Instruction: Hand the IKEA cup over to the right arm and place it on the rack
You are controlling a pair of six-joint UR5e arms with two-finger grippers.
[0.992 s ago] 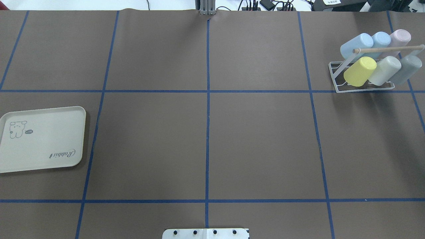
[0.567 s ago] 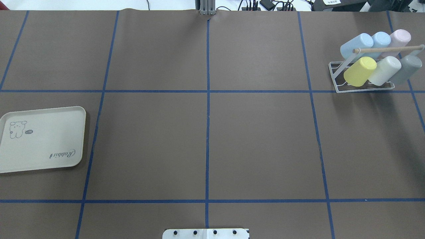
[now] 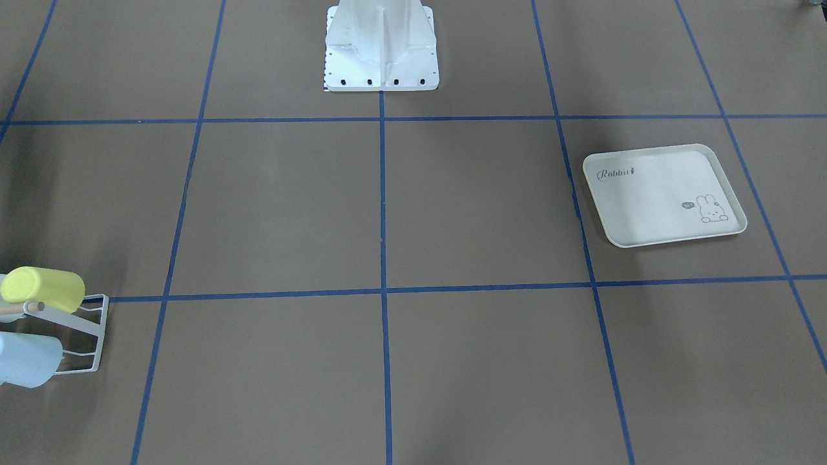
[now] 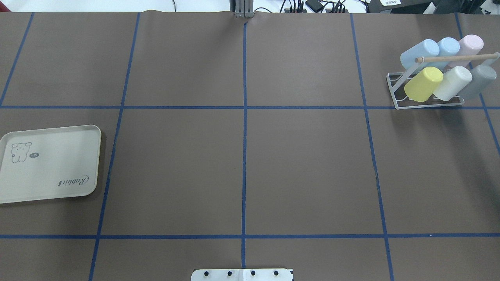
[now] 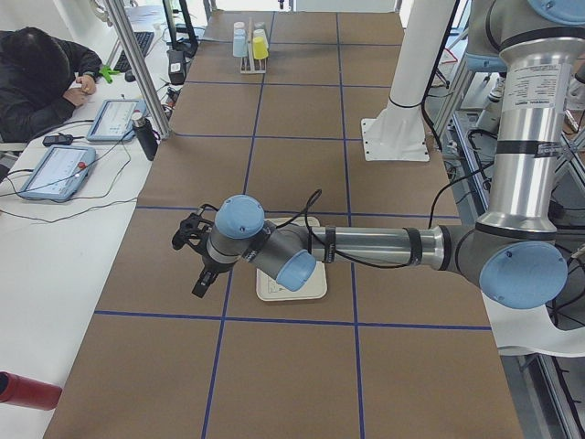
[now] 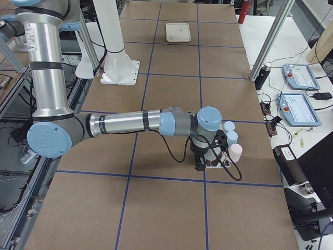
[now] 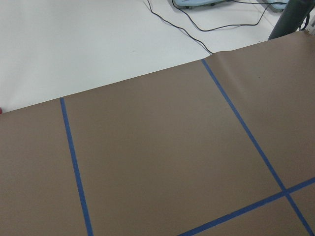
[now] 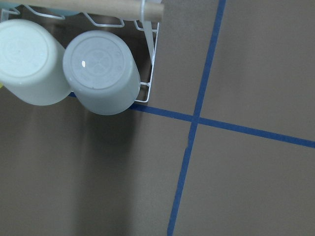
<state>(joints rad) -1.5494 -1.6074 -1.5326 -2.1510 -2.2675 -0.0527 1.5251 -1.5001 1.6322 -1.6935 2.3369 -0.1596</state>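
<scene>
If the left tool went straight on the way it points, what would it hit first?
Probably the bare brown table cover; the left tool points down past the tray, and its wrist view shows mostly cover and blue tape.

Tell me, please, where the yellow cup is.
The yellow cup sits on the rack, far right in the overhead view, leftmost in the nearer row beside the white cup.
</scene>
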